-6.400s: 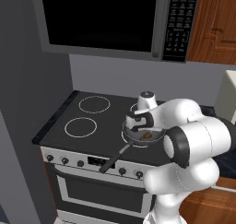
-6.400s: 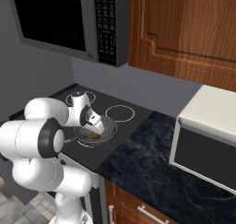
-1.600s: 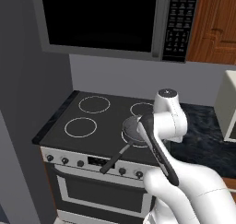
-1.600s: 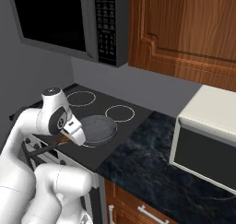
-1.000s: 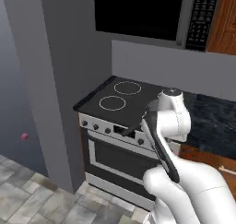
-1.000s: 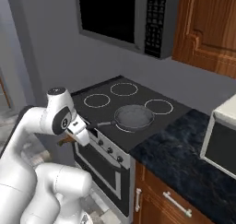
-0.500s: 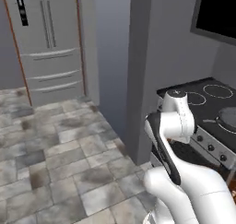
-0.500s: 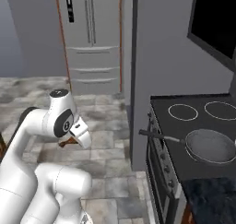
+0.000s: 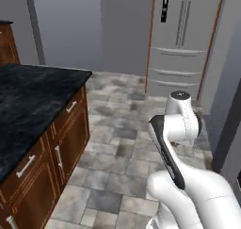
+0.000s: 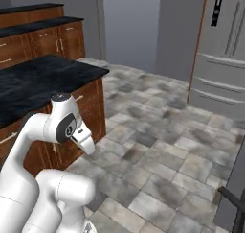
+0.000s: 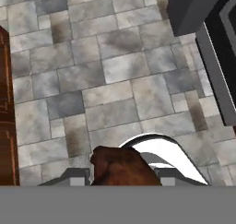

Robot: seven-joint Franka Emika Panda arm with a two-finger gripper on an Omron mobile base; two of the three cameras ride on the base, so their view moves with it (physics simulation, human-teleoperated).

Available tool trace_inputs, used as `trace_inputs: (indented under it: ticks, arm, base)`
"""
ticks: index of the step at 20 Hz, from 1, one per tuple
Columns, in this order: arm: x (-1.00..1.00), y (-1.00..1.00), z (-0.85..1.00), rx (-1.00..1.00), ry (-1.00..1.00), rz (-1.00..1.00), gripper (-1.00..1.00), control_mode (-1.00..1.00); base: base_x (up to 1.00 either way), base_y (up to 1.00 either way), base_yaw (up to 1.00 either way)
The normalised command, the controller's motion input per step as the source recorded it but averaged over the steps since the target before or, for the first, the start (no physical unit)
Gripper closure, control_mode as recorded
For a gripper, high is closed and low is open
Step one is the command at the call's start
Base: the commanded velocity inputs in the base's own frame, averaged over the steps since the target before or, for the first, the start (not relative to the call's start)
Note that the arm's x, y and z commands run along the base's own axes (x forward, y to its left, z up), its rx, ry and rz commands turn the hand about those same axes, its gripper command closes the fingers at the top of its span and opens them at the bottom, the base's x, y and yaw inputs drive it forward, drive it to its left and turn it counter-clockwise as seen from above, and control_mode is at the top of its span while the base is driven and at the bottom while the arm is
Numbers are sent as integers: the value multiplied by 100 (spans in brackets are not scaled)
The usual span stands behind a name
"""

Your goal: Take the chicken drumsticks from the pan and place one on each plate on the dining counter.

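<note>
A stone-tile floor (image 9: 117, 129) spreads across the middle. At ten o'clock stands a wood cabinet (image 9: 56, 148) with metal handles under a black marbled top (image 9: 28, 96). At one o'clock, a grey refrigerator (image 9: 186, 39) stands against the far wall.

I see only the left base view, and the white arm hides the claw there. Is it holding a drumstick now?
Observer: Yes. In the hand view, an orange-brown roasted drumstick sits gripped in the claw, above the grey stone floor tiles.
Operator: Is the stove close to the robot?
Observer: Fairly close, I think. In the right base view, a dark bar-shaped pan handle juts in at the lower right corner.
</note>
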Motion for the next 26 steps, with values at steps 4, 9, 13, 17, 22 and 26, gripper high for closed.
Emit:
trace_inputs:
  ticks: [4,9,13,17,22,26]
  arm:
    - [0,0,0,0,0,0,100,100]
    - [0,0,0,0,0,0,100,100]
    - [0,0,0,0,0,0,100,100]
    - [0,0,0,0,0,0,100,100]
    - [0,0,0,0,0,0,100,100]
    - [0,0,0,0,0,0,100,100]
  base:
    - [-6,0,100]
    - [-6,2,100]
    - [-14,20,100]
    - [-11,59,92]
    - [14,95,39]
    - [43,100,6]
